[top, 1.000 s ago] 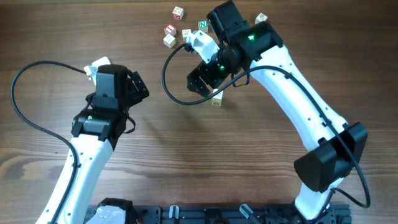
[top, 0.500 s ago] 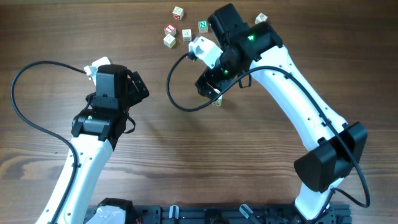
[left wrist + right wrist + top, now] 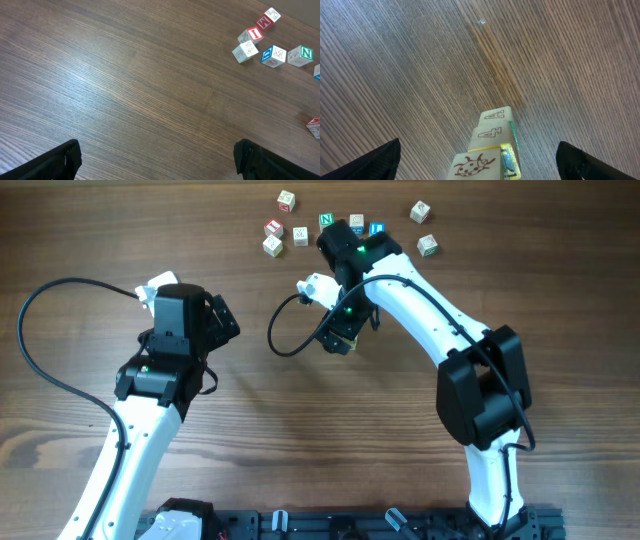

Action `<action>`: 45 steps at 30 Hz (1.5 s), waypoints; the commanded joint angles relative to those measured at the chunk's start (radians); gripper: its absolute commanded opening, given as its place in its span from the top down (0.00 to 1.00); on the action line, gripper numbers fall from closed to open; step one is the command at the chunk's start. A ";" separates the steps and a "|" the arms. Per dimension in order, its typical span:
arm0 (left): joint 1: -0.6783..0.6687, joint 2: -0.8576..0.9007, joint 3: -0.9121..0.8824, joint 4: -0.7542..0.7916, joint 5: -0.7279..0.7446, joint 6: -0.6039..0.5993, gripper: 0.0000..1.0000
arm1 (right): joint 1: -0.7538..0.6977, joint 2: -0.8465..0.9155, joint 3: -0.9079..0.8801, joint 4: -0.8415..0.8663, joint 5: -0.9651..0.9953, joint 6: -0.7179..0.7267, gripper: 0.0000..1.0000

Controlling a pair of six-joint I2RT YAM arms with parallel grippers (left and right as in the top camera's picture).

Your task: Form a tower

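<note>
Tower's up, both grippers wide open and holding nothing

The tower [image 3: 489,146] stands on the table [image 3: 80,220] right under the right gripper [image 3: 337,337]. Its fingers [image 3: 380,160] are spread well apart on either side, not touching it. The left gripper [image 3: 217,320] hovers over bare wood, jaws wide too. Loose cubes [image 3: 301,235] sit scattered near the far edge.

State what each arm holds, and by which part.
Nothing held. Left jaws open over the table; right jaws open astride the tower, not touching it.
</note>
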 commanded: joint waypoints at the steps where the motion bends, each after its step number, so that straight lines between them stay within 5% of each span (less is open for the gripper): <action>1: 0.007 -0.007 0.005 0.000 0.005 -0.013 0.00 | -0.002 0.020 -0.010 0.005 0.015 -0.032 0.01; 15: 0.007 -0.007 0.005 0.000 0.005 -0.013 0.00 | -0.005 0.052 -0.150 0.133 0.033 -0.072 0.07; 36: 0.007 -0.007 0.005 0.000 0.005 -0.013 0.00 | -0.005 0.052 -0.150 0.140 0.096 -0.093 0.64; 39: 0.007 -0.007 0.005 0.000 0.006 -0.013 0.00 | -0.005 0.052 -0.150 0.140 0.096 -0.096 0.77; 45: 0.007 -0.007 0.005 0.000 0.005 -0.013 0.00 | -0.005 0.052 -0.150 0.141 0.095 -0.036 0.80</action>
